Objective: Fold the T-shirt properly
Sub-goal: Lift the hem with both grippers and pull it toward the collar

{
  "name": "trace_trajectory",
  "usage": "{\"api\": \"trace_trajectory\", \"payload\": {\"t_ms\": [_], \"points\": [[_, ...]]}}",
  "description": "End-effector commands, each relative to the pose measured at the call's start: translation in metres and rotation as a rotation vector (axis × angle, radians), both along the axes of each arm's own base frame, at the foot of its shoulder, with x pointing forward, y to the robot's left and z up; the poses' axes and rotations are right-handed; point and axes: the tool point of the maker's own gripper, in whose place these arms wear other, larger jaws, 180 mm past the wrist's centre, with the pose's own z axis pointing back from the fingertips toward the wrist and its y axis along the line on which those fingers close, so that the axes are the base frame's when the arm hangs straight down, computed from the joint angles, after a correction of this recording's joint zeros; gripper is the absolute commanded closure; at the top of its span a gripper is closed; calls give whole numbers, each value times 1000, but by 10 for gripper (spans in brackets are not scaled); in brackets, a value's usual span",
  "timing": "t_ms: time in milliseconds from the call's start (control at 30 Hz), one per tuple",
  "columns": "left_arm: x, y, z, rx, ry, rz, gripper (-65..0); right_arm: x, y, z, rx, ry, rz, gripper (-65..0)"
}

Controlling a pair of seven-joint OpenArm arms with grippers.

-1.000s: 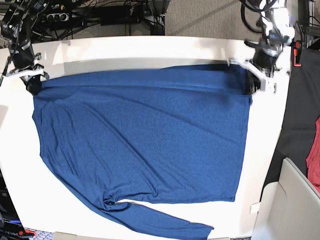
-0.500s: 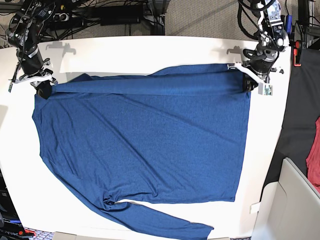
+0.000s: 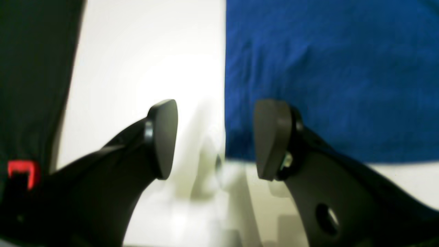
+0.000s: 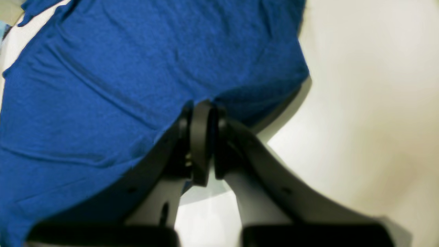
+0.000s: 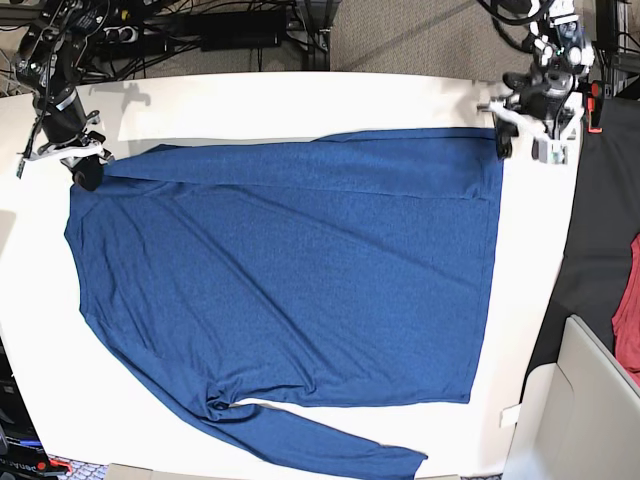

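No readable writing. One shirt (image 5: 290, 280) flat on table (image 5: 300, 95), top strip folded over. Left gripper (image 3: 216, 140) released, empty, at its corner. Right gripper (image 4: 202, 144) clenched on shirt edge.

The T-shirt (image 5: 290, 270) runs past the top and left edges of the right wrist view. The right pincer (image 4: 202, 144) hides the pinched fabric. The left wrist view is blurred.
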Motion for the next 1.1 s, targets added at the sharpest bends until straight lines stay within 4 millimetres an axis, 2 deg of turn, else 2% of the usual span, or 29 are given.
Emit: {"api": "trace_trajectory", "payload": {"t_ms": [0,100,200,300,367,633,733,867,933,1000,1067], "points": [[5,-4,11,-27,-46,-13,-342,7,-3,16,-18,-57,2,0],[-2,-11,8,-99,-44,-1,-342,8,-2,17,-17,-60,5,0],[0,-15,10,-166,-61,13,-342,9,-2,17,-17,-60,6,0],[-5,-14,-3,-177,-5,21,-342,8,-2,16,-17,-58,6,0],[-1,-14,-9,-186,19,26,-342,8,-2,16,-18,-58,7,0],[2,-19,-11,-200,25,18,-339,7,-4,17,-21,-57,4,0],[3,-20,-11,-203,24,15,-269,7,-4,17,-21,-57,4,0],[2,-20,-12,-204,27,16,-103,7,-4,17,-21,-57,4,0],[1,-19,-15,-209,35,22,-40,8,-3,17,-21,-57,6,0],[4,-18,-18,-215,37,27,-4,8,-3,17,-18,-58,5,0],[4,-18,-20,-216,55,28,0,8,-2,17,-18,-58,7,0]]}}
